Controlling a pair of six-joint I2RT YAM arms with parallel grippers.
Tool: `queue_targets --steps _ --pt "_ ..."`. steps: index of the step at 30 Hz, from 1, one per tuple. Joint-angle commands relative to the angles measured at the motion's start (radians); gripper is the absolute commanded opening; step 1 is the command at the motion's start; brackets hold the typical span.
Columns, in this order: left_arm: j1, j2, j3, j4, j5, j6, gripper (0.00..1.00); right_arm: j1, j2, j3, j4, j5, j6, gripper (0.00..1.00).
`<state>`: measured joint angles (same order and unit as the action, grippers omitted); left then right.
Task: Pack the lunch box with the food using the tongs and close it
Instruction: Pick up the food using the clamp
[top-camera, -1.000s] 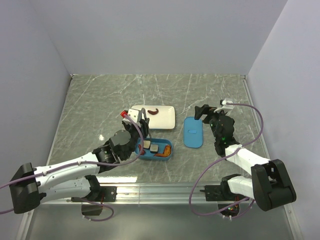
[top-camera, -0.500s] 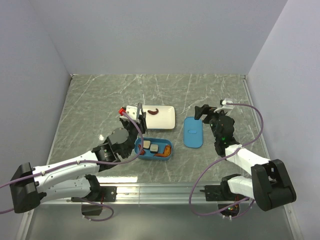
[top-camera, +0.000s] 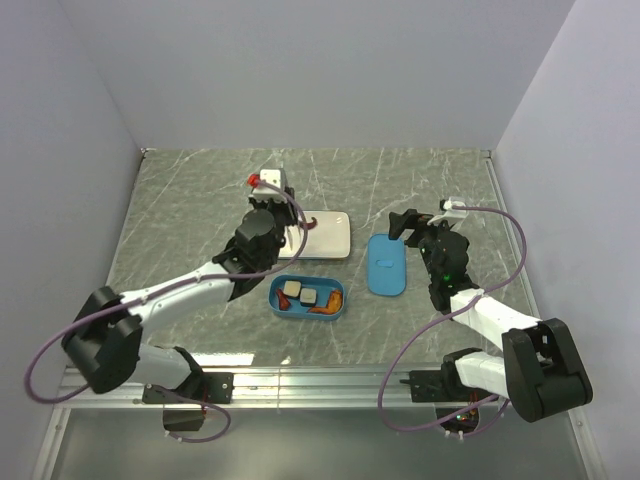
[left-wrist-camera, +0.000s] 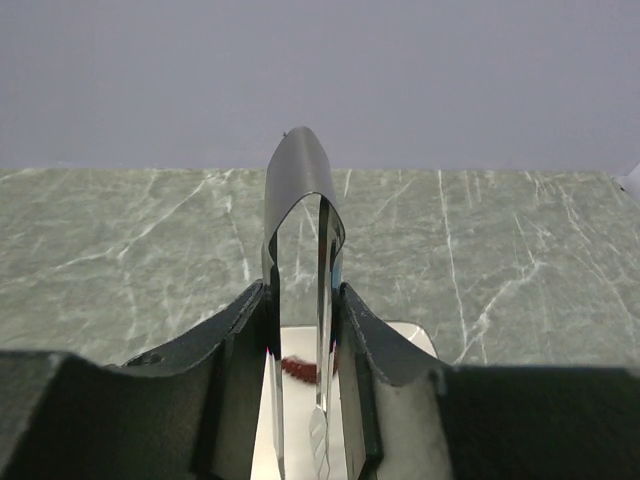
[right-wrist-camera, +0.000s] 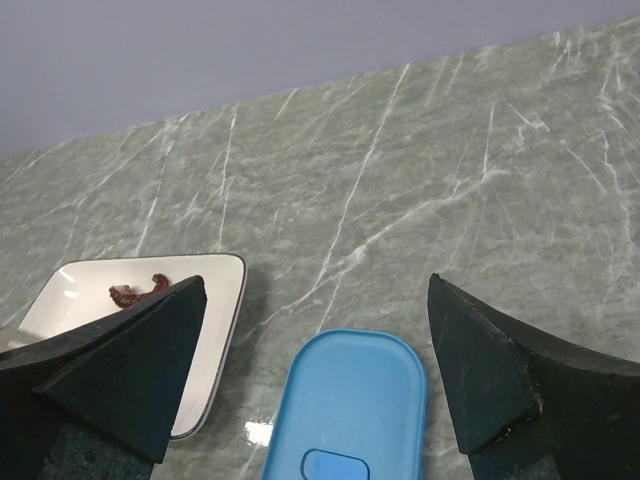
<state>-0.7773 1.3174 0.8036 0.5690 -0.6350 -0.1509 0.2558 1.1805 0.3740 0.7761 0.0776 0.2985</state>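
Nearest the arm bases, the blue lunch box (top-camera: 306, 318) sits open on the grey-green marbled table (top-camera: 190, 200). Inside it are two whitish-tan cubes (top-camera: 292, 289) with dark edges, side by side, and orange-red curved bits (top-camera: 326, 308) along the near wall.

Just to the right of the box, apart from it, the blue lid (top-camera: 386, 264) lies flat on the table with its small tab (right-wrist-camera: 328, 465) facing up.

The right gripper (right-wrist-camera: 312, 370) hangs above the lid. Its two dark fingers (right-wrist-camera: 120, 370) are spread wide and nothing is between them.

Beyond the box, the white plate (top-camera: 340, 246) lies flat. One dark red piece (right-wrist-camera: 138, 291) rests on it, toward its far edge.

The left gripper (left-wrist-camera: 305, 350) is over the left end of the plate, pointing forward. It is clamped on the tongs (left-wrist-camera: 300, 230), its fingers (left-wrist-camera: 372, 350) pressing on both metal legs so that the legs stand nearly together. The bent end of the tongs rises above the fingers and the tips reach down toward the plate. In the left wrist view the dark red piece shows low down between the two legs. The tips run out of that view, so whether they touch the piece cannot be told.
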Motion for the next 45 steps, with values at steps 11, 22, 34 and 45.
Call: queue_targets --steps 11,22,34,45 --pt "0.087 0.235 0.212 0.147 0.043 -0.110 0.39 0.003 0.013 0.031 0.051 -0.024 -0.002 0.98" --pt "0.088 0.261 0.220 0.157 -0.023 -0.122 0.40 0.002 0.031 0.042 0.055 -0.036 -0.002 0.98" --pt "0.087 0.290 0.241 0.126 -0.109 -0.107 0.41 0.002 0.039 0.043 0.054 -0.041 -0.002 0.98" --pt "0.102 0.361 0.296 0.103 -0.118 -0.119 0.42 0.003 0.039 0.043 0.052 -0.045 -0.004 0.98"
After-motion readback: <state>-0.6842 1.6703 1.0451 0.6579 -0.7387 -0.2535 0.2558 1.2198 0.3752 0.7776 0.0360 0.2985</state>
